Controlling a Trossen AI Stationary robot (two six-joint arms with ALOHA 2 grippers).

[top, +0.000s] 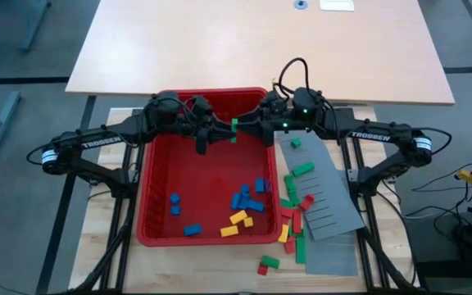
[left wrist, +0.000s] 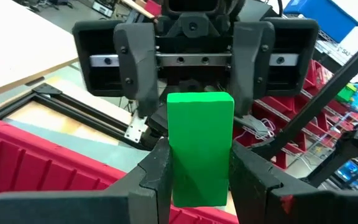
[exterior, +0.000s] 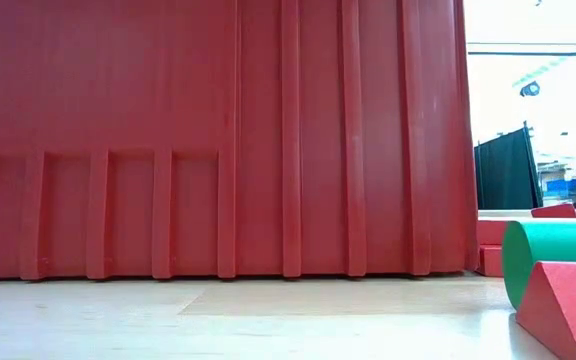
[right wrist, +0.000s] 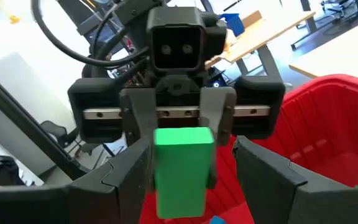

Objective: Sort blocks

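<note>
- Low view is nearly filled by the ribbed outer wall of the red bin [exterior: 218, 140]; neither arm shows there. At its edge a rounded green piece [exterior: 558, 255] and a red block corner [exterior: 568, 310] are cut off by the frame.
- High view: both arms meet over the bin's far rim, and their dark housings hide most of the fingers.
- Green block [top: 234, 127]: smooth, matte, rectangular brick with crisp edges, held in the air between the two grippers, above the bin's far edge.
- Left gripper [left wrist: 201, 180]: fingers closed against the brick's two narrow sides, gripping its lower part.
- Right gripper [right wrist: 191, 180]: fingers spread wider than the brick, straddling it; a clear gap shows on one side.
- The brick's long axis runs crosswise to the left fingers' closing line; its free end rises clear of their tips.
- Blue blocks [top: 248, 197] and yellow blocks [top: 238, 218] lie loose in the bin; red and green blocks [top: 295, 192] are scattered on the grey slotted panel [top: 330, 197] beside it.
</note>
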